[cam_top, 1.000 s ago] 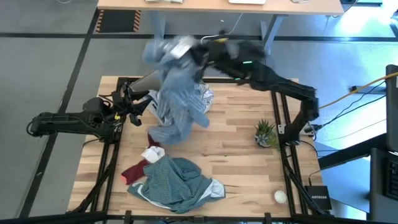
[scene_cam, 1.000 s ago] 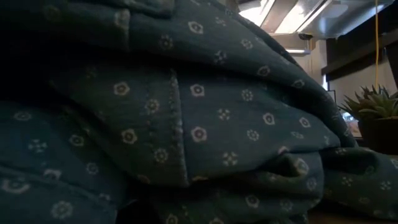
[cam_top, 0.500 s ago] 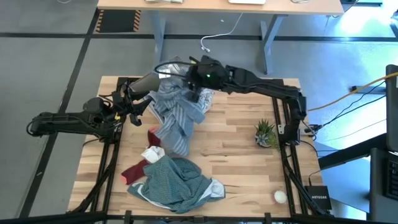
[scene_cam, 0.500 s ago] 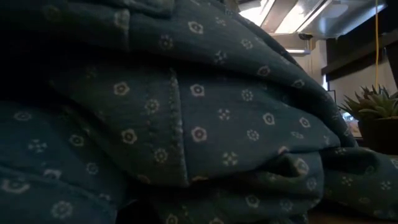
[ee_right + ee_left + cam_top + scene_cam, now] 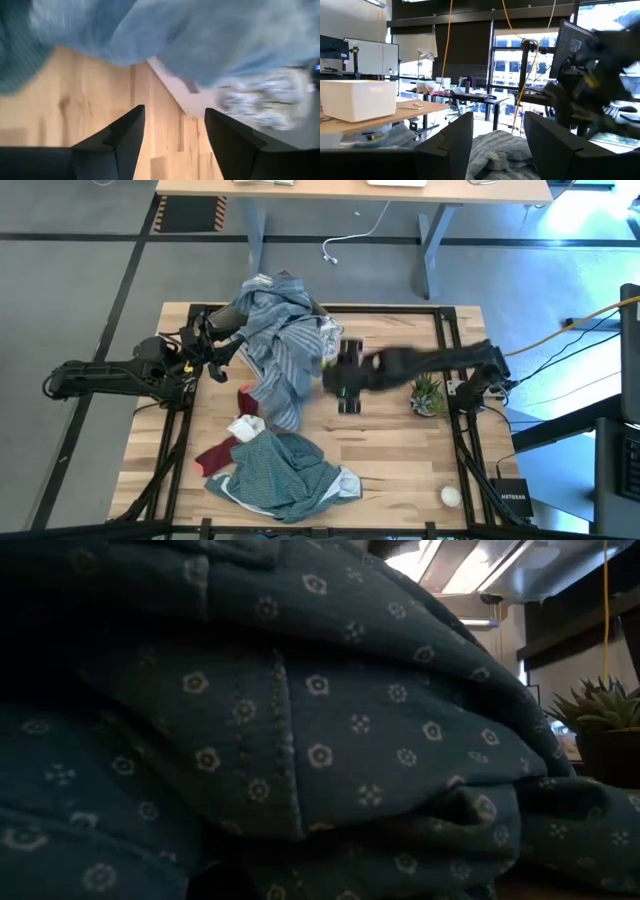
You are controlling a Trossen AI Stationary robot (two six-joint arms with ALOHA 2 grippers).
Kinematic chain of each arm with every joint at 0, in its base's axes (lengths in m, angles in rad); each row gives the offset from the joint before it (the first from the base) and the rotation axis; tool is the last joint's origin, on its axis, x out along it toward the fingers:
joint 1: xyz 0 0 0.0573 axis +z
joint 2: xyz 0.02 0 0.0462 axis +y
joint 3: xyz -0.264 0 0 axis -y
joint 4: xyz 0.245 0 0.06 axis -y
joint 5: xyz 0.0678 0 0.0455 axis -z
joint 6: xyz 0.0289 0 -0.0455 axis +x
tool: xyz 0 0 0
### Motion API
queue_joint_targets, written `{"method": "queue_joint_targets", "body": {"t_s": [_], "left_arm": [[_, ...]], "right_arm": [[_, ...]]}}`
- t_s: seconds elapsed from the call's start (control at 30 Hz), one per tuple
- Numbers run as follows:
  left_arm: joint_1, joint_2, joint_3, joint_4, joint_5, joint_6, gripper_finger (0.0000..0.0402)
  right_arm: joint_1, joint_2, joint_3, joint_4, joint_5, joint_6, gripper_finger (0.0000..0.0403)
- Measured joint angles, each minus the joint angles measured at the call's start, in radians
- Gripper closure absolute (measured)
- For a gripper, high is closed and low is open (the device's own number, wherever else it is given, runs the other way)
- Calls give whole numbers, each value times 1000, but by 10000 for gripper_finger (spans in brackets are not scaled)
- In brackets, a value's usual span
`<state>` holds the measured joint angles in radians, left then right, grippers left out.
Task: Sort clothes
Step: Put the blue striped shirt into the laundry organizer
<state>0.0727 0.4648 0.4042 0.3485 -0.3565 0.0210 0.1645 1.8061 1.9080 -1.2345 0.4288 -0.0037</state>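
Note:
A light blue garment lies heaped at the table's far left, its far part draped over a beige box. A white patterned cloth lies against its right side. Near the front lie a teal-green garment, dark red socks and a small white piece. My right gripper hangs open over bare wood at mid-table, right of the blue heap; its wrist view shows the gripper with nothing between its fingers. My left gripper stands open at the left edge, pointing at the blue garment.
A potted plant stands at the right edge, close under my right arm. A small white ball rests at the near right corner. The teal patterned garment fills the low view. Bare wood lies between the plant and the teal garment.
My right gripper has let go of the light blue garment, which it held high over the far edge. The garment has fallen into a heap over the box and the far left of the table. The gripper has swung down toward mid-table and tipped to point downward.

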Motion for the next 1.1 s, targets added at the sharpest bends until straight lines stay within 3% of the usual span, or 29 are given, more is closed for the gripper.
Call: {"method": "queue_joint_targets", "body": {"t_s": [0.17,0.37,0.43,0.53,0.7,0.83,0.97,1.1], "left_arm": [[0,0,0,-1,0,-14,231],[0,0,0,6,0,9,231],[0,0,0,8,0,9,231],[0,0,0,11,0,13,231],[0,0,0,15,0,13,231],[0,0,1,11,0,8,231],[0,0,1,11,0,6,231],[0,0,1,10,0,2,231]], "right_arm": [[61,2,-311,248,144,-9,180],[28,7,-680,882,224,-151,180],[1,13,-767,1095,220,-192,180],[-33,33,-837,1355,125,-224,180],[-56,62,-830,1573,-86,-237,180],[-54,63,-763,1643,-184,-235,180],[-54,58,-648,1653,-173,-209,180],[-91,57,-500,1653,-51,-241,180]]}}
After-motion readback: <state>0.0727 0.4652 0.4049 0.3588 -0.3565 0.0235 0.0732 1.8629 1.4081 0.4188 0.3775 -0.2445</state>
